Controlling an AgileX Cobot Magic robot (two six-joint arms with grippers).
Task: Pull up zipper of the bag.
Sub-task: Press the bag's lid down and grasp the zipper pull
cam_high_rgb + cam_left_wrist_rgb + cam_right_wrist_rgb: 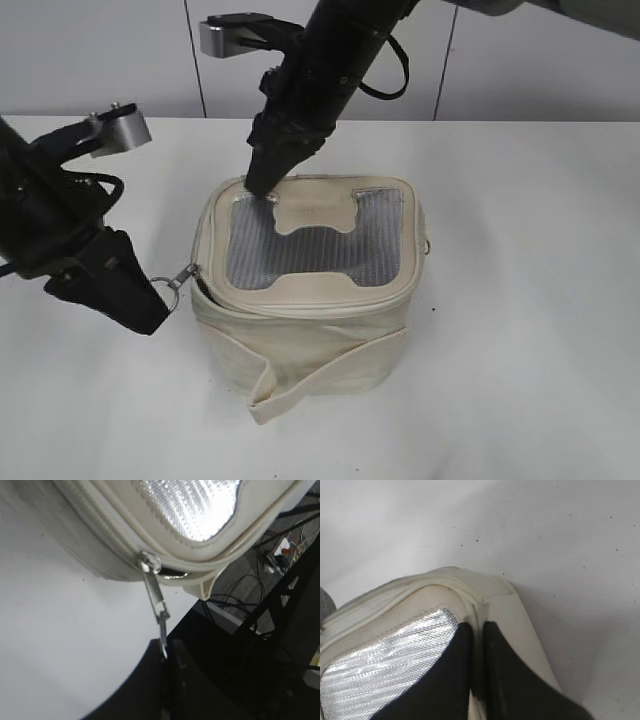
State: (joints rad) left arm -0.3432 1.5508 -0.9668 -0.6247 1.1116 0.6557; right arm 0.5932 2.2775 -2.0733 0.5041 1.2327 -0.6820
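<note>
The cream bag (310, 330) stands in the middle of the white table, grey mesh top with its H-shaped patch facing up. The zipper slider (192, 270) sits at the lid's left corner, with a short dark gap open just below it. In the left wrist view the slider (150, 562) hangs a silver pull down into the jaws. My left gripper (160, 308) (163, 655) is shut on that pull, left of the bag. My right gripper (260, 186) (477, 629) is shut, its tips pressed on the lid's back left corner beside the mesh (385, 660).
The cream strap (320, 375) hangs loose off the bag's front and lies on the white table (530, 330). A grey wall runs along the back. Off the table edge, cables and dark frames show in the left wrist view (280, 555).
</note>
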